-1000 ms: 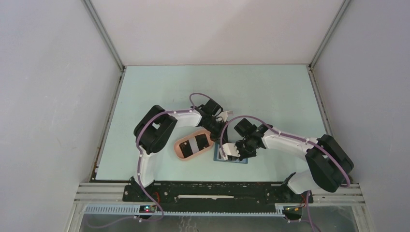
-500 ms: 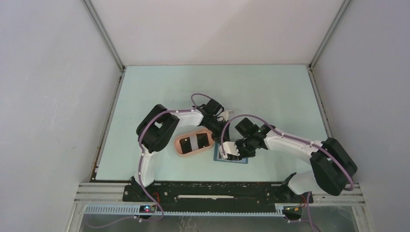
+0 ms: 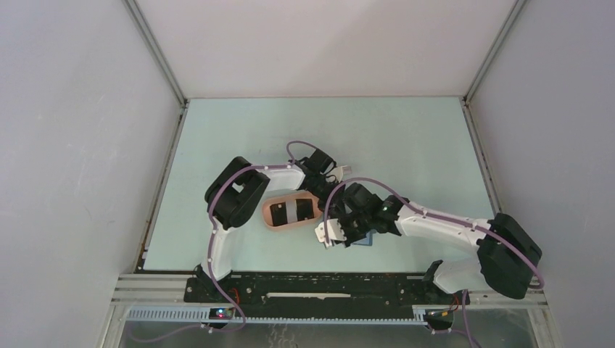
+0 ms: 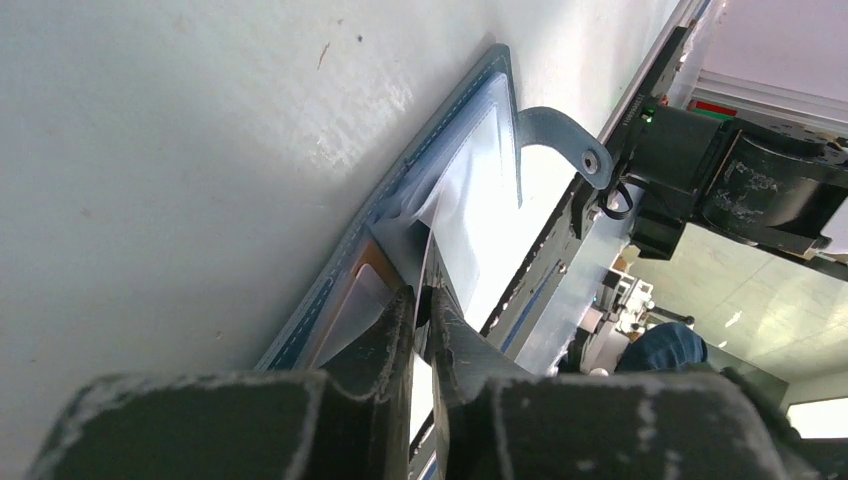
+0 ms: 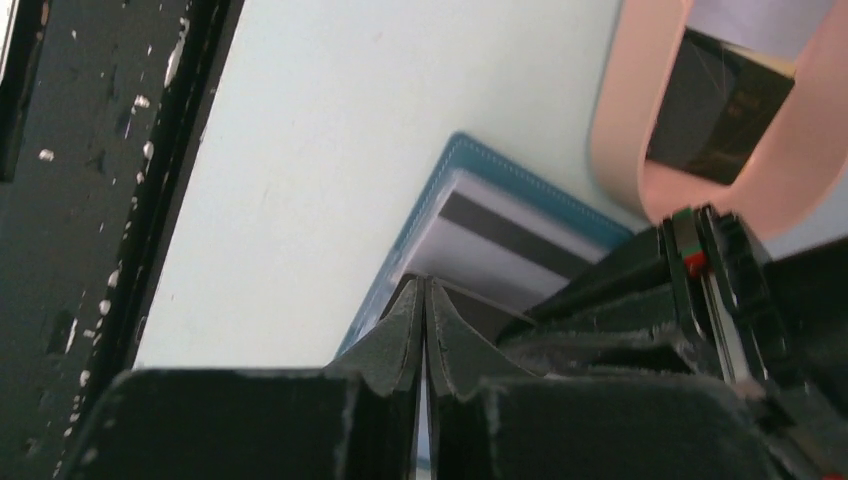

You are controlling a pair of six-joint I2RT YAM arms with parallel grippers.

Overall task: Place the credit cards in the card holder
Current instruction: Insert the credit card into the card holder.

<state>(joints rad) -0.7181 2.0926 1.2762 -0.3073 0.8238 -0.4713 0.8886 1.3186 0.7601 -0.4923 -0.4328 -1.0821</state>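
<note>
Two black credit cards (image 3: 307, 209) lie in the pink oval tray (image 3: 270, 225), near the middle of the pale green table (image 3: 406, 145). At the tray's 4 o'clock, just beside it, the blue card holder (image 4: 430, 165) lies open and flat. An orange card (image 4: 362, 272) sits tucked in one pocket, and a pale card with a dark stripe (image 5: 480, 215) lies in another.

The left arm folds at the elbow, reaches toward 3 o'clock and tips its wrist down over the holder's 12 o'clock edge. The left gripper (image 4: 420, 300) shows only a narrow slit with a thin dark edge in it. Whether that edge is pinched cannot be told.

The right arm stretches low toward 9 o'clock. The right gripper (image 5: 425, 285) has its tips pressed together over the holder's 9 o'clock end.
</note>
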